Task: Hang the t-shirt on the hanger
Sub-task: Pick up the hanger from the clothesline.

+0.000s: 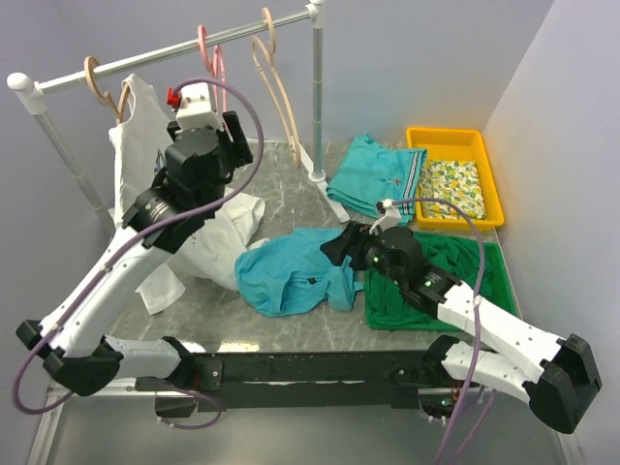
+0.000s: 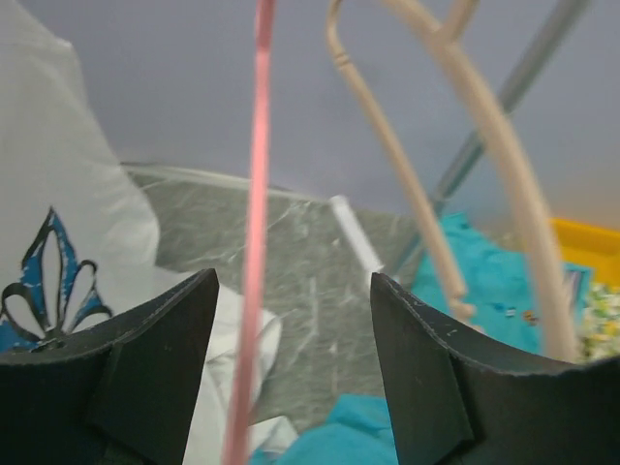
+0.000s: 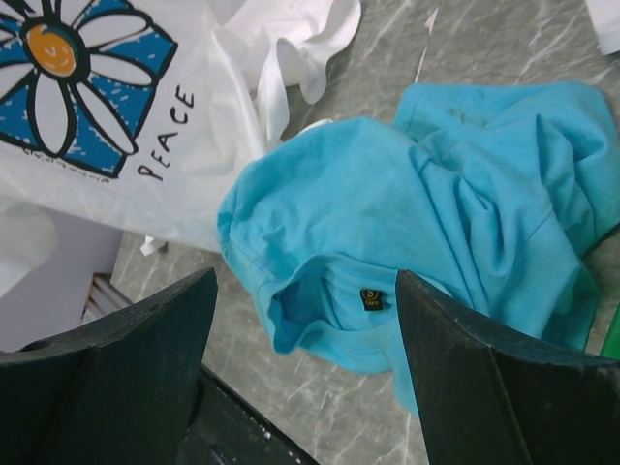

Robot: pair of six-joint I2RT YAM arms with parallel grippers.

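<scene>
Clothes rail (image 1: 174, 53) spans the back of the surface (image 1: 291, 189) and carries the hangers up where an arm can reach them.

White top (image 1: 145, 145) hangs at the rail's left end and spills down onto the surface. Its loose edge lies against or just beside the t-shirt; cannot tell which.

T-shirt (image 1: 286, 276) is crumpled on the surface, front centre, on no hanger. Neck opening faces up with the label (image 3: 371, 298) showing inside, which looks a usable entry for a hanger.

Right hand (image 3: 305, 286) hovers above that collar, fingers spread wide, holding nothing. Judged to be lined up for a pinch at the neckline.

Left hand (image 2: 294, 291) is raised at the rail, fingers parted and empty. One thin arm of the pink hanger (image 2: 254, 242) runs down between them, nearer the left finger, apparently untouched. The hanger is hooked on the rail, beige hangers (image 2: 523, 199) just beside it.

Judgement: the left hand is set to take the hanger, the right to ready the shirt; neither grasp made. The thin bar may swing when pinched.
</scene>
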